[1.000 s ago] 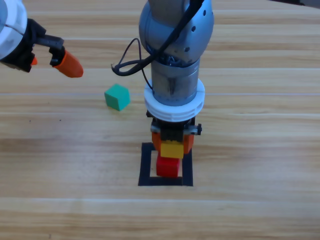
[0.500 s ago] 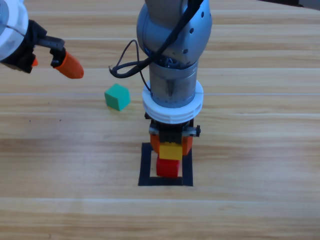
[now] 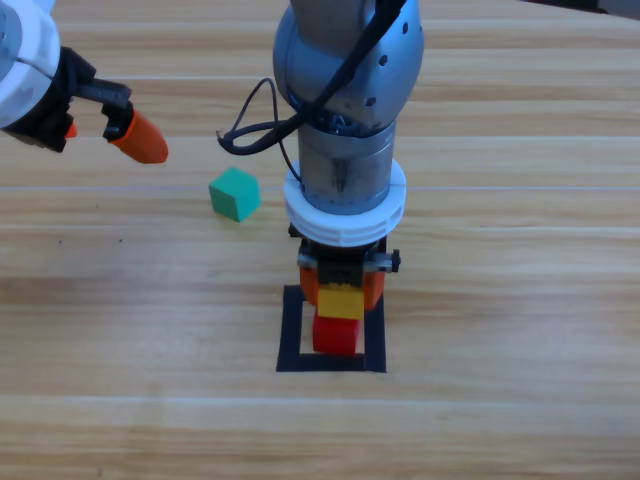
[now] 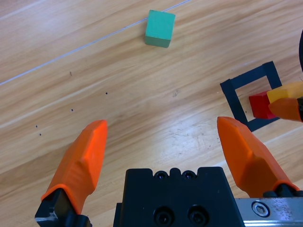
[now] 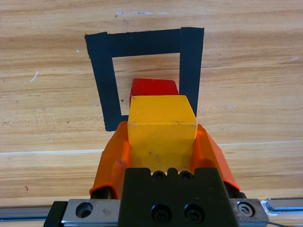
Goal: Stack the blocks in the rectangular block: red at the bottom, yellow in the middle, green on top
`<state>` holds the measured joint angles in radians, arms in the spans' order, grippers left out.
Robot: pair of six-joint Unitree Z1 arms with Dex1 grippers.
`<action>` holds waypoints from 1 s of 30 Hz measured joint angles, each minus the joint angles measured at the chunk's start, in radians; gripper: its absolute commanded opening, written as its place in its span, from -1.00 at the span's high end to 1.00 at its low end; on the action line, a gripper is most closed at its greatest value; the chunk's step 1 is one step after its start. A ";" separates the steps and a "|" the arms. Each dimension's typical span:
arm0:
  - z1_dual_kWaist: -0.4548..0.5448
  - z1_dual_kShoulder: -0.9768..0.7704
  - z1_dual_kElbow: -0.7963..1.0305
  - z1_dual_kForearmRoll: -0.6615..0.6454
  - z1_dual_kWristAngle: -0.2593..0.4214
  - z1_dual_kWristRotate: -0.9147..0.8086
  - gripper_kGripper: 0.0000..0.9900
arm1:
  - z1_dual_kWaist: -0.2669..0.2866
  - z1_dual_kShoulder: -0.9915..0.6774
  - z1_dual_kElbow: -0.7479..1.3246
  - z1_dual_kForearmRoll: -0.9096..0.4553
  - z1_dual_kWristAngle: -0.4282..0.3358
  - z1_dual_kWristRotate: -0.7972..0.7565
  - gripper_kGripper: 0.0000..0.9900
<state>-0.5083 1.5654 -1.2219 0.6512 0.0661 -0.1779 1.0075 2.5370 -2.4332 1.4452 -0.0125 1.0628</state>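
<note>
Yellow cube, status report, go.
Right gripper shut on yellow cube, over red cube inside tape square. Left gripper open, waiting upper left. Green cube loose on table, outside square. Nothing in the way.

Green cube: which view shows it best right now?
Left wrist view: the green cube lies whole and unblocked on bare table beyond the open left gripper. The high view also shows it, smaller, left of the right arm. The right wrist view doesn't show it.

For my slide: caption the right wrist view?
Right gripper holds the yellow cube over the red cube inside the black tape outline.
</note>
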 measured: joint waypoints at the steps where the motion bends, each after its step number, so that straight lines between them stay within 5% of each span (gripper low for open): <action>1: 0.000 0.000 0.000 0.000 0.000 0.000 -1.00 | 0.000 0.000 0.000 0.000 0.000 0.000 0.60; 14: 0.000 0.001 0.000 -0.006 0.000 -0.002 -1.00 | 0.001 0.012 -0.012 0.000 0.000 -0.007 0.59; 19: 0.000 0.005 0.001 -0.011 0.000 -0.002 -1.00 | 0.001 0.027 -0.031 0.001 0.000 -0.013 0.13; 20: 0.000 0.005 0.002 -0.013 0.000 -0.002 -1.00 | 0.001 0.028 -0.034 0.001 0.000 -0.013 -0.06; 22: 0.000 0.006 0.006 -0.016 0.000 -0.002 -1.00 | 0.001 0.029 -0.036 0.001 0.000 -0.014 -0.83; 23: 0.000 0.007 0.007 -0.016 0.000 -0.002 -1.00 | 0.001 0.029 -0.036 0.001 0.000 -0.014 -0.99; 30: 0.000 0.027 0.018 -0.020 0.000 -0.002 -1.00 | 0.002 0.029 -0.056 0.029 -0.014 -0.017 -1.00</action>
<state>-0.5083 1.5920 -1.2040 0.6316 0.0661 -0.1796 1.0090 2.5659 -2.4892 1.4744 -0.0265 1.0453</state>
